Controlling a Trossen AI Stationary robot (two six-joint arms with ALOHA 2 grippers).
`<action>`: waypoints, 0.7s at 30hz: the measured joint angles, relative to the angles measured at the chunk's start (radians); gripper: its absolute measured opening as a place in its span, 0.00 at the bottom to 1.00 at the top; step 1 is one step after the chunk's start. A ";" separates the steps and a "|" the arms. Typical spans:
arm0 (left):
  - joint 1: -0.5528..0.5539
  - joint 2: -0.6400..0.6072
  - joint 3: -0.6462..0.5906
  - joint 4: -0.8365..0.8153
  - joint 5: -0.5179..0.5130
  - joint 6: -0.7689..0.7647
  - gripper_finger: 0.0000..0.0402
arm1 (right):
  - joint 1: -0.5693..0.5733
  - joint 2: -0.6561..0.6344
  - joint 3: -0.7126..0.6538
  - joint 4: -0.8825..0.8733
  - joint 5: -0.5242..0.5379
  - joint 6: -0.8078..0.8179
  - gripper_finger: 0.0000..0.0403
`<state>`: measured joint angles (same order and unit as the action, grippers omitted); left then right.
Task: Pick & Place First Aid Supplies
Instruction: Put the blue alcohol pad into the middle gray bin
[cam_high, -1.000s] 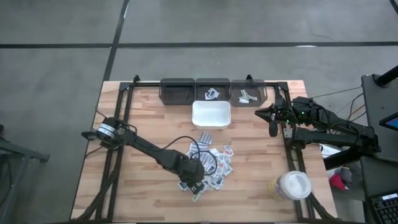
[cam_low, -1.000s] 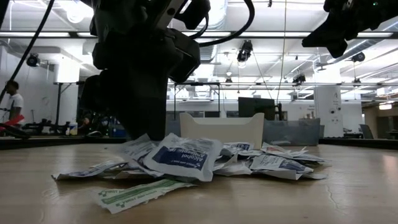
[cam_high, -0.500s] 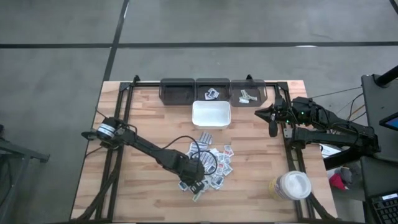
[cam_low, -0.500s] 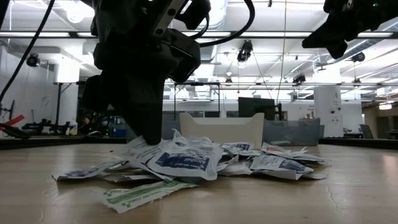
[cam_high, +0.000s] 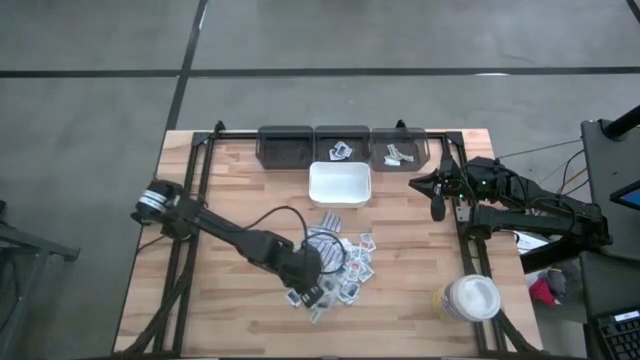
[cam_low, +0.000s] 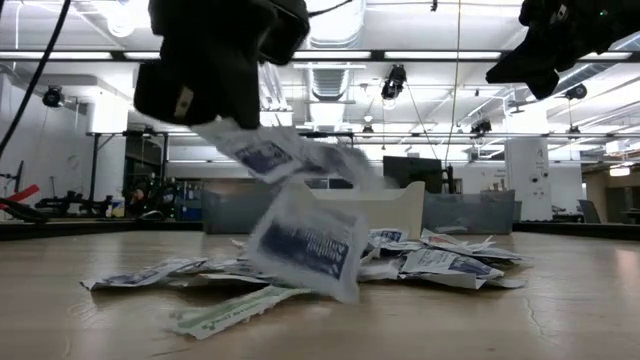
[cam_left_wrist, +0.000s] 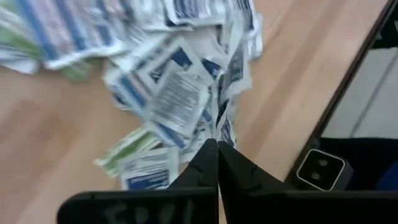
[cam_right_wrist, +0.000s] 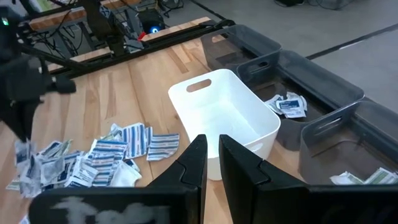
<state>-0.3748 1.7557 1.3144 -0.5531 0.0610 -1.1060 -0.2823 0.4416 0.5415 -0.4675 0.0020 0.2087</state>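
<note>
Grey bins (cam_high: 343, 146) hold 2 packet clusters; left gripper (cam_low: 215, 118) pinches a blue-striped packet (cam_low: 262, 156).

We note left gripper (cam_low: 215, 125) risen off packet pile (cam_high: 345, 262); a second ago it was pressed down into it. Its fingers, apart then, now pinched together on blue-printed packet (cam_low: 262, 155), lifted clear of wood. Second blue packet (cam_low: 305, 245) dangles or drops beneath, blurred. Green-print strip (cam_low: 225, 312) at pile's front shifted a little. Left arm's cable loop redrawn.
</note>
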 joint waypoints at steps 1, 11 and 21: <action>0.000 -0.011 0.000 -0.020 -0.021 0.000 0.00 | 0.000 0.000 0.000 0.000 0.000 -0.002 0.10; 0.007 -0.032 -0.015 -0.121 -0.104 0.038 0.00 | 0.001 0.000 0.000 0.000 0.000 -0.002 0.10; 0.009 -0.014 -0.113 -0.123 -0.100 0.000 0.00 | 0.001 0.001 0.000 0.000 0.000 -0.002 0.10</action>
<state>-0.3656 1.7420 1.2018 -0.6765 -0.0388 -1.1057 -0.2818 0.4423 0.5415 -0.4670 0.0021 0.2070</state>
